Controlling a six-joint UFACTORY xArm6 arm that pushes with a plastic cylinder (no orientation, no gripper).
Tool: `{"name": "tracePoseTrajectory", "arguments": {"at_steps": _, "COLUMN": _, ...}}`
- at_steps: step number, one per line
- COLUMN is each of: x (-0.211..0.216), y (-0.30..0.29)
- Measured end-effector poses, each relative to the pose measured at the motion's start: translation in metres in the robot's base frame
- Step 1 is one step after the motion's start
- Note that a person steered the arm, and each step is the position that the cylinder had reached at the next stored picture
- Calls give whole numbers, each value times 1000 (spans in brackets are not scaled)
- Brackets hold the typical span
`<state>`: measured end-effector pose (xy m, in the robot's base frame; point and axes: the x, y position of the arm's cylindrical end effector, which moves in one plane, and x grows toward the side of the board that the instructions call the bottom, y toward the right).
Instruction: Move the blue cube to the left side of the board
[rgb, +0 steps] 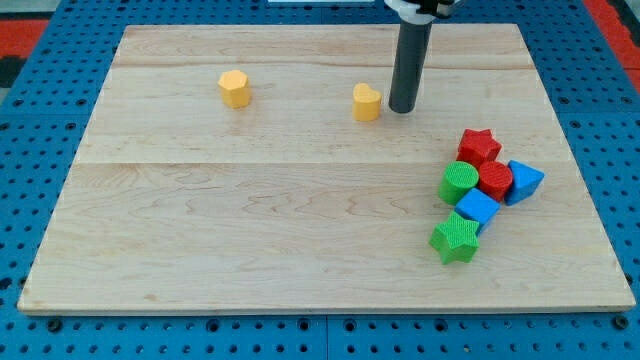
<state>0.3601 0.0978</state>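
Note:
The blue cube (477, 208) sits at the view's right among a cluster of blocks, between a green cylinder (459, 182) above it and a green star (456, 240) below it. My tip (403, 108) rests on the board near the view's top, just right of a yellow heart-shaped block (367, 102). The tip is well above and left of the blue cube, apart from it.
The cluster also holds a red star (479, 147), a red block (495, 180) and a second blue block (524, 181). A yellow hexagonal block (234, 88) stands at the upper left. The wooden board (250, 220) lies on a blue pegboard.

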Motion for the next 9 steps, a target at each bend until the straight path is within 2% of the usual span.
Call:
{"name": "tracePoseTrajectory", "arguments": {"at_steps": 2, "x": -9, "y": -49}}
{"name": "tracePoseTrajectory", "arguments": {"at_steps": 3, "x": 11, "y": -5}}
{"name": "tracePoseTrajectory", "arguments": {"at_steps": 4, "x": 12, "y": 110}}
{"name": "tracePoseTrajectory", "arguments": {"at_steps": 5, "x": 35, "y": 194}}
{"name": "tracePoseTrajectory", "arguments": {"at_steps": 6, "x": 120, "y": 204}}
{"name": "tracePoseTrajectory", "arguments": {"at_steps": 7, "x": 164, "y": 159}}
{"name": "tracePoseTrajectory", "arguments": {"at_steps": 9, "x": 168, "y": -15}}
